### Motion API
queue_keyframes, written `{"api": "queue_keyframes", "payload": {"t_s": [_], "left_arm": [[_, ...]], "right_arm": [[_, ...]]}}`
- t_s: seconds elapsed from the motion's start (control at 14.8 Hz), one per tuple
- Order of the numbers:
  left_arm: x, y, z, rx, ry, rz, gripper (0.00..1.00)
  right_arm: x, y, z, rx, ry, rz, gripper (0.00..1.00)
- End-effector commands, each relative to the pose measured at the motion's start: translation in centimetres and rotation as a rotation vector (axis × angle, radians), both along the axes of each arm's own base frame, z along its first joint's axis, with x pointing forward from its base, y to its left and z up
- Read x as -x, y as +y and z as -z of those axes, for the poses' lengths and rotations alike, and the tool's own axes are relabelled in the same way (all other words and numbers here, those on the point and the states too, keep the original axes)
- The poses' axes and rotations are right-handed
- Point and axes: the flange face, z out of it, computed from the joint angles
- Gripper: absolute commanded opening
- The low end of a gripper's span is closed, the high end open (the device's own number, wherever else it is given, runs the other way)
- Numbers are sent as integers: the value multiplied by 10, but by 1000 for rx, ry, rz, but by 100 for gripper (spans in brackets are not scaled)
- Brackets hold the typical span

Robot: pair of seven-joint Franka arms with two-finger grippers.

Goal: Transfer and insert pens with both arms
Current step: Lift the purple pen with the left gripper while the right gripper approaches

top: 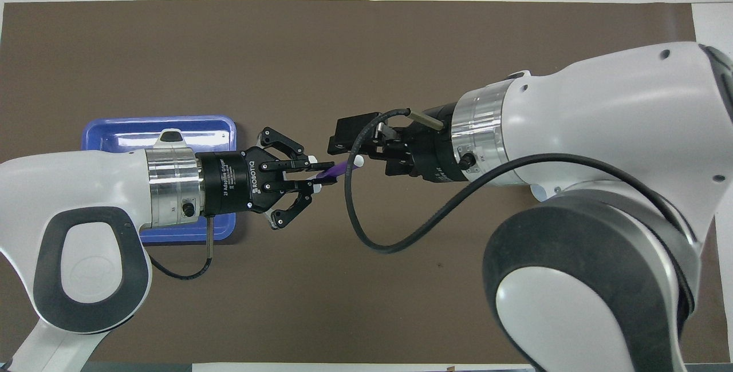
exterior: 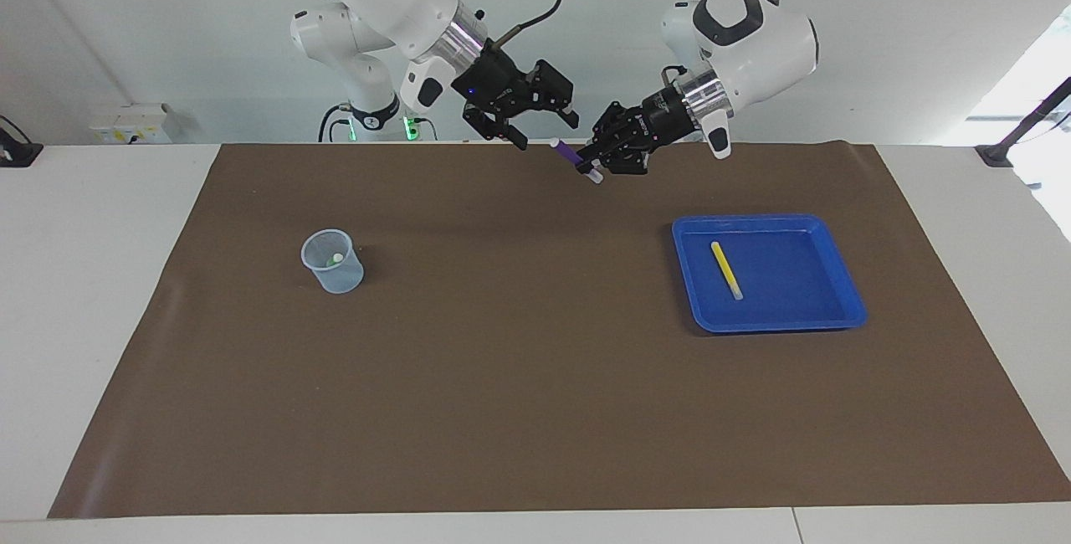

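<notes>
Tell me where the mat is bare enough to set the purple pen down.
Bare mat lies between the cup and the blue tray. Crowded in mid-air: left gripper holding the purple pen meets the open right gripper.

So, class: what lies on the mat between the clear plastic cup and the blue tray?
Only bare brown mat between clear plastic cup and blue tray, per the facing view.

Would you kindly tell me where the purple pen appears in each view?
Facing view: the purple pen is near the top centre, tilted, above the mat, in the left hand.
Overhead view: the pen is at mid-picture, between both hands.
Shared landmark: the blue tray.
</notes>
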Motion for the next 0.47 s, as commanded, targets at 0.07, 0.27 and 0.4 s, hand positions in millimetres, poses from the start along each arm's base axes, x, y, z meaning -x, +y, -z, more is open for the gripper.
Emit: {"api": "queue_keyframes", "payload": {"t_s": [0.07, 0.27, 0.4], "left_arm": [[10, 2, 0, 11, 10, -27, 0], [8, 3, 0, 9, 7, -44, 0], [8, 3, 0, 10, 9, -45, 0]], "right_arm": [[-2, 4, 9, 14, -40, -31, 98], [-1, 3, 10, 65, -66, -43, 93], [0, 4, 12, 91, -79, -53, 91]]}}
